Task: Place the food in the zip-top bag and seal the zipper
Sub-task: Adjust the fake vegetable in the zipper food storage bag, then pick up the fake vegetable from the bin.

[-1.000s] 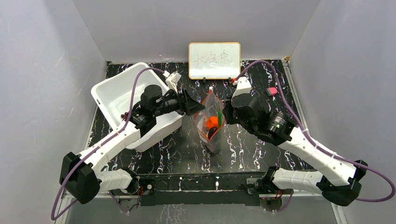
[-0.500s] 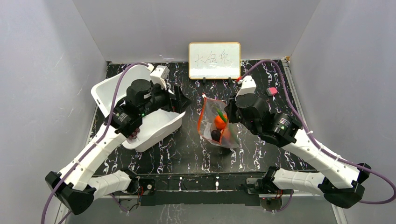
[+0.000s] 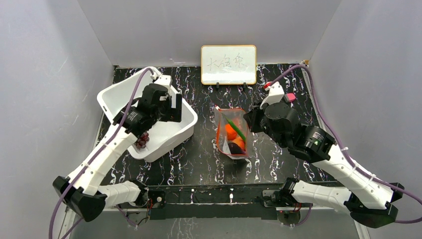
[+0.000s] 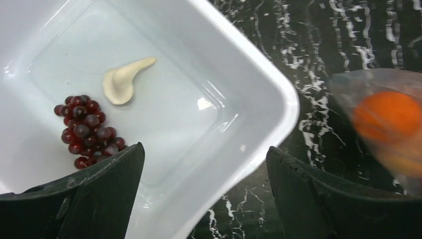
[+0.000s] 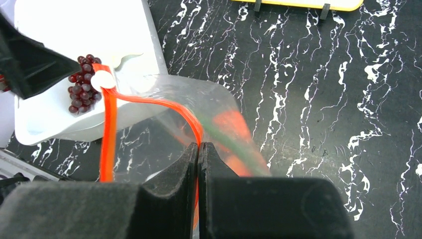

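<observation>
While the zip-top bag (image 3: 231, 134) sits around the middle of the black marbled table (image 3: 199, 154), just right of the white bin (image 3: 112, 97), the right gripper (image 5: 199, 149) has its fingers pressed tight together on the red-orange zipper (image 5: 149, 102) at the bag's mouth, so that edge is pinched and held. Inside the bag you can make out an orange fruit (image 3: 230, 130), a green strip-like piece (image 3: 236, 128) and something dark at the bottom (image 3: 226, 148). The grape bunch (image 4: 84, 129) and a whitish curved piece (image 4: 122, 79) lie in the bin, near each other but apart. The left gripper (image 4: 204, 150) hangs over the bin corner nearest the bag, fingers spread wide with nothing between them. A small whiteboard (image 3: 228, 64) stands at the table's far edge.
</observation>
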